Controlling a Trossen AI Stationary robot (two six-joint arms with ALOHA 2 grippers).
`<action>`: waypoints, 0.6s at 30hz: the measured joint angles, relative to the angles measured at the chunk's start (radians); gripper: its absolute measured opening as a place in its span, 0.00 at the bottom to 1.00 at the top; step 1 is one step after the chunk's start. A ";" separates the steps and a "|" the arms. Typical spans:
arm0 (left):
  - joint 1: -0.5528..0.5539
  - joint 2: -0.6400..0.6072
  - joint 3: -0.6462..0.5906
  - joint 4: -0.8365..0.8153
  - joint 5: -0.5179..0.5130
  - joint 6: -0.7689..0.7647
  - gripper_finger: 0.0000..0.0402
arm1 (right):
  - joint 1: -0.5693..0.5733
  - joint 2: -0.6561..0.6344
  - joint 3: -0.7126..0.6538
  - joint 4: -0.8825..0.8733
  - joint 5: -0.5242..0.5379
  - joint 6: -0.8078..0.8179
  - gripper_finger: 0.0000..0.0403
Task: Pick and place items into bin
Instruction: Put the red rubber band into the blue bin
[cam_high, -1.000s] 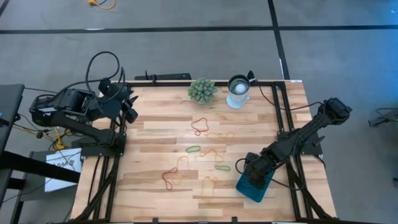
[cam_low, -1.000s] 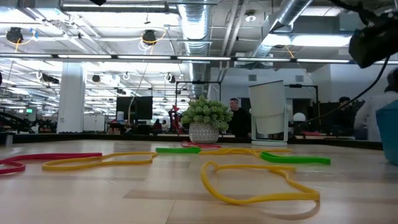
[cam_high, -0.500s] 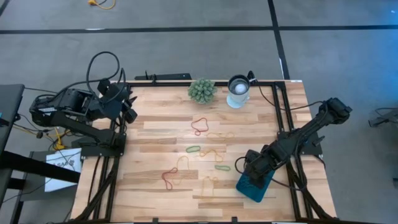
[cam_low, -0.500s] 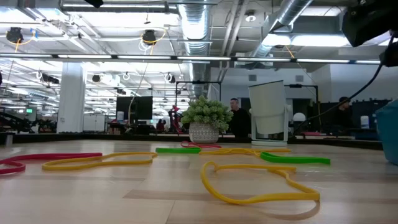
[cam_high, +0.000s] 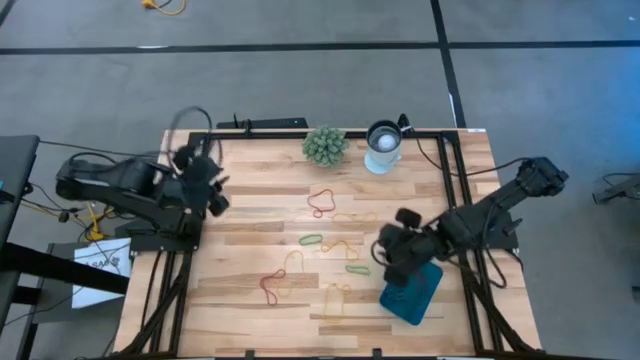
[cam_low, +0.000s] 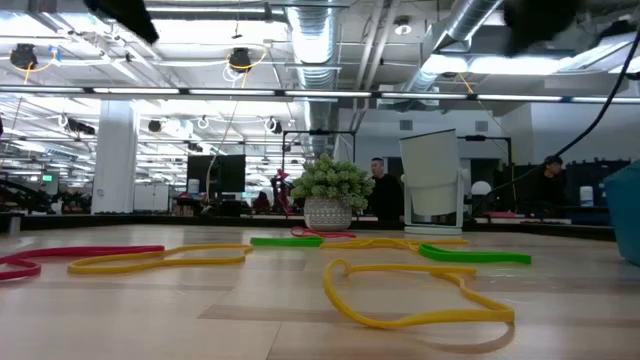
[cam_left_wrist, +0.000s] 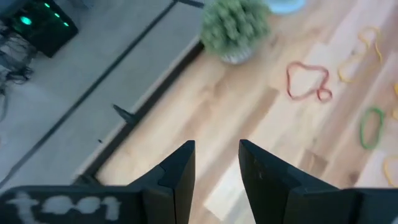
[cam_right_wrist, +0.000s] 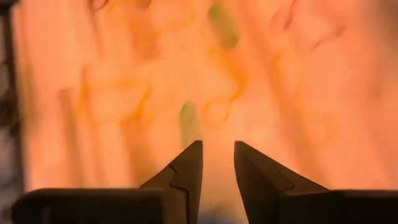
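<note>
Several thin rubber bands lie flat on the wooden table: a red loop (cam_high: 320, 203), a green one (cam_high: 311, 239), another green one (cam_high: 357, 268), a red one (cam_high: 271, 288) and several yellow ones (cam_high: 338, 293). The low view shows a yellow band (cam_low: 415, 295) nearest. The teal bin (cam_high: 412, 290) sits near the table's right near corner. My right gripper (cam_high: 386, 256) hovers open just left of the bin, above the green band (cam_right_wrist: 188, 118). My left gripper (cam_high: 216, 192) hangs open over the table's left edge, holding nothing (cam_left_wrist: 217, 144).
A spiky green plant ball (cam_high: 325, 145) and a white-and-metal cup (cam_high: 383, 145) stand at the table's far edge. Black frame rails run along the left and right sides. Bare wood lies between the left gripper and the bands. People stand far off in the room.
My right gripper has moved off the bin toward the table's left and slightly far side, and now hangs over the bands. My left arm has lowered its gripper, with hardly any move sideways. The bands and bin have stayed put.
</note>
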 joint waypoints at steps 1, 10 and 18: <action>-0.013 -0.013 -0.051 0.031 0.000 -0.021 0.28 | -0.021 0.000 0.000 0.017 0.010 -0.035 0.22; -0.144 -0.229 -0.407 0.344 0.179 -0.089 0.28 | -0.174 -0.028 -0.001 0.014 -0.033 -0.271 0.22; -0.241 -0.330 -0.765 0.856 0.192 -0.118 0.28 | -0.323 -0.154 -0.172 0.310 -0.073 -0.460 0.22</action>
